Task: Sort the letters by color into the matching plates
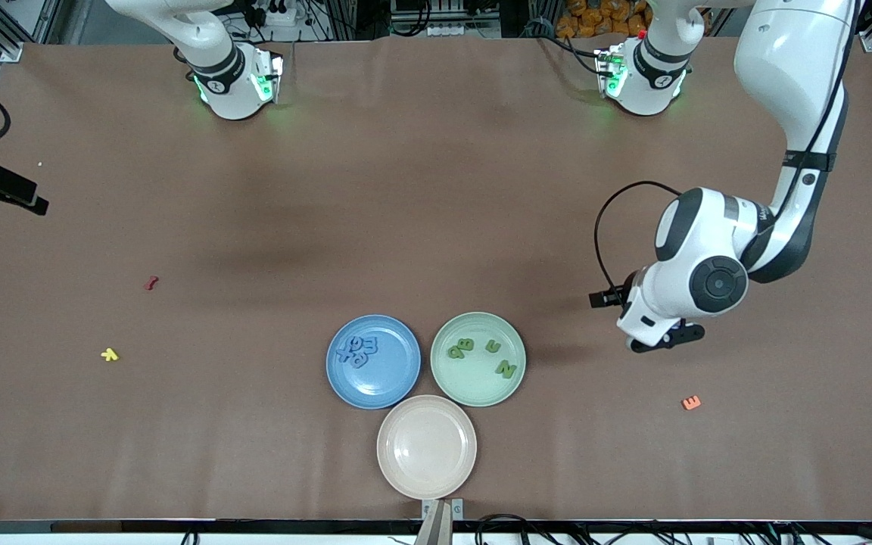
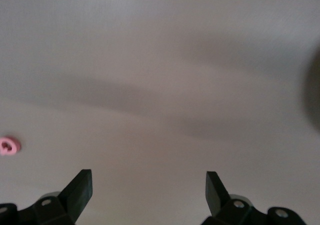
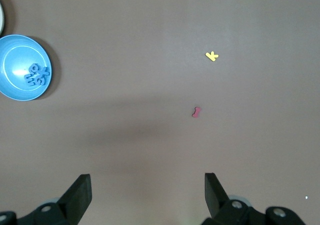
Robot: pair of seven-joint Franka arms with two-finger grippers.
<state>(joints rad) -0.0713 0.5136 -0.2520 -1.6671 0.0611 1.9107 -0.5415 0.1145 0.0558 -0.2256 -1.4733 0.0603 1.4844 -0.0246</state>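
The blue plate (image 1: pixel 373 378) holds several blue letters (image 1: pixel 358 350) piled in a cluster; the right wrist view shows the same blue plate (image 3: pixel 15 55) and blue letters (image 3: pixel 37 75). Beside it, toward the left arm's end, the pale green plate (image 1: pixel 474 390) holds several green letters (image 1: pixel 460 347) lying apart. My left gripper (image 1: pixel 659 342) (image 2: pixel 148 187) hangs open over bare table beside the green plate, nothing between its fingers. My right gripper (image 3: pixel 147 195) is open and empty, high over the table, at the left edge of the front view.
A beige plate (image 1: pixel 426 469) lies nearer the front camera than the two plates. Toward the right arm's end lie a red letter (image 1: pixel 151 283) (image 3: pixel 196 112) and a yellow letter (image 1: pixel 109 353) (image 3: pixel 212 56). An orange-pink letter (image 1: pixel 691 403) (image 2: pixel 9 146) lies near the left gripper.
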